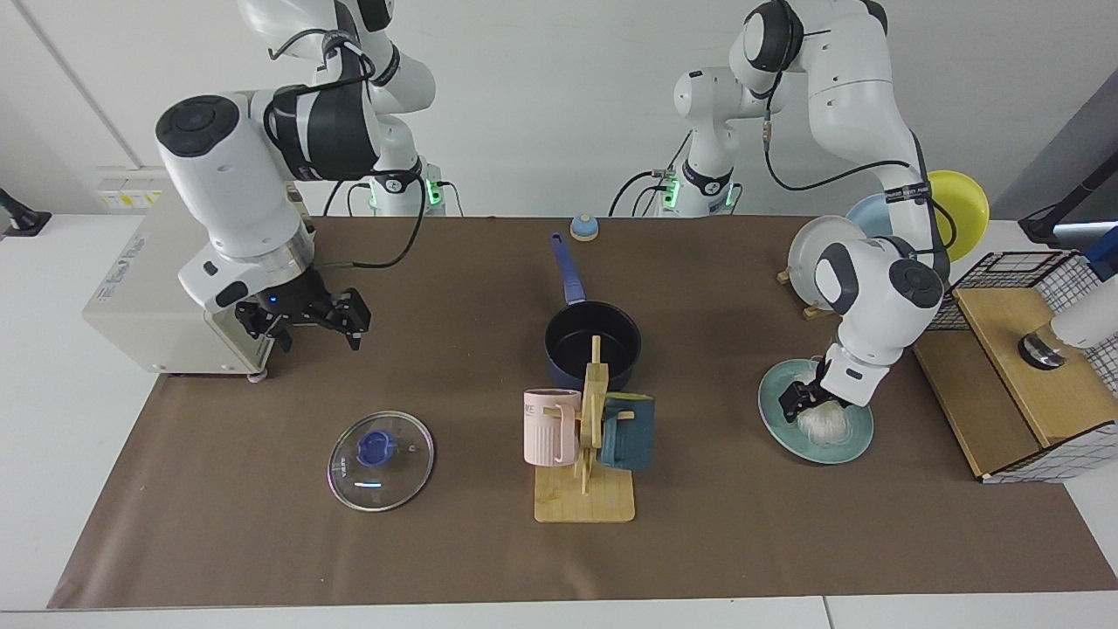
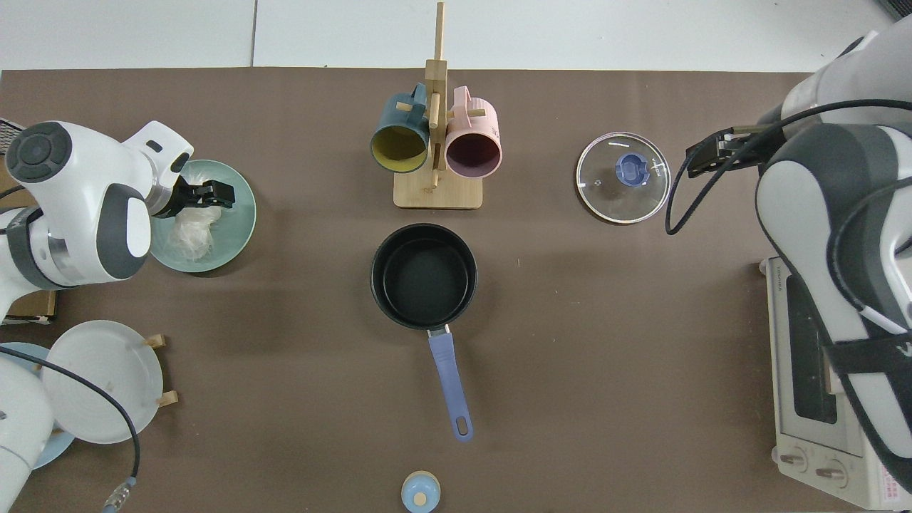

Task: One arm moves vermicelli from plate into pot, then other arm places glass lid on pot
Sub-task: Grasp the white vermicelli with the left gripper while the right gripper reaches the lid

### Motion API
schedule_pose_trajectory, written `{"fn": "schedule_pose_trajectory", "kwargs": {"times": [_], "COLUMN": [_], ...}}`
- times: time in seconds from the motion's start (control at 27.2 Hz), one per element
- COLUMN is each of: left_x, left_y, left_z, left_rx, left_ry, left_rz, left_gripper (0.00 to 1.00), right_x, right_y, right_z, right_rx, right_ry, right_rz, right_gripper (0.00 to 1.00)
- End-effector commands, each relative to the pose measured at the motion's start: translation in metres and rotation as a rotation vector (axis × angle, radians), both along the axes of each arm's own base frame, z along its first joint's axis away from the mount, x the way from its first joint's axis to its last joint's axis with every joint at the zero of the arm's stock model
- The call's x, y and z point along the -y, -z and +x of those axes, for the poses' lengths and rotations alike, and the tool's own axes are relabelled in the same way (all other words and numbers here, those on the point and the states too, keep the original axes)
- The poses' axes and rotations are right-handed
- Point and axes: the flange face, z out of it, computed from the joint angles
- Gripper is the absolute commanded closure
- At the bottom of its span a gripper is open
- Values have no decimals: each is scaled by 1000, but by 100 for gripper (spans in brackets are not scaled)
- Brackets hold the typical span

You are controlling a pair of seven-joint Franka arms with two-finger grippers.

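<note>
White vermicelli (image 2: pixel 191 235) meets left tool (image 1: pixel 808 404), grip unclear; right tool (image 1: pixel 306 316) spread.

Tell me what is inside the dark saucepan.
Nothing: the small dark navy saucepan shows a bare black inside. In the facing view, the wooden mug rack covers part of its near rim.

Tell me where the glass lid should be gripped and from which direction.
Grip the blue knob at the centre of the glass lid, coming straight down from above. The lid lies flat on the brown mat with its knob up, and its thin rim sits flush, offering no edge. The right gripper hovers nearby.
</note>
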Motion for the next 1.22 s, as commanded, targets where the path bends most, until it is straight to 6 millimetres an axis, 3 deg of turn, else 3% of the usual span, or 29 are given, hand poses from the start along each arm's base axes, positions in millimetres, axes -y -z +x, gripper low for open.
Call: {"fn": "schedule_pose_trajectory", "kwargs": {"times": [0.0, 0.07, 0.11, 0.22, 0.48, 0.59, 0.74, 0.96, 1.07, 1.18], "left_x": [2, 3, 3, 4, 17, 26, 47, 97, 134, 172], "left_y": [0, 0, 0, -6, -56, -88, -144, -204, -217, -216], "left_z": [-1, -2, -2, 2, 15, 13, -4, -44, -62, -73], "left_rx": [16, 5, 3, 14, -15, -13, 18, -40, -72, -88], "left_ry": [-9, -21, -30, -12, 25, 31, 56, 40, 29, 19], "left_rz": [15, 14, 14, 32, 66, 57, 45, -8, -14, -26], "left_gripper": [33, 88, 100, 100, 100, 100, 100, 100, 100, 100], "right_x": [-9, -9, -9, -9, -8, -9, -11, -24, -24, -24], "right_y": [29, 44, 51, 71, 117, 133, 157, 173, 180, 187], "right_z": [23, 30, 34, 41, 51, 54, 59, 63, 65, 65], "right_rx": [27, 33, 40, 35, 16, 13, 10, 18, 28, 24], "right_ry": [21, 21, 20, 20, 29, 30, 32, 22, 18, 15], "right_rz": [25, 23, 21, 19, 25, 24, 22, 21, 17, 11], "right_gripper": [0, 0, 0, 0, 0, 0, 0, 0, 0, 0]}}
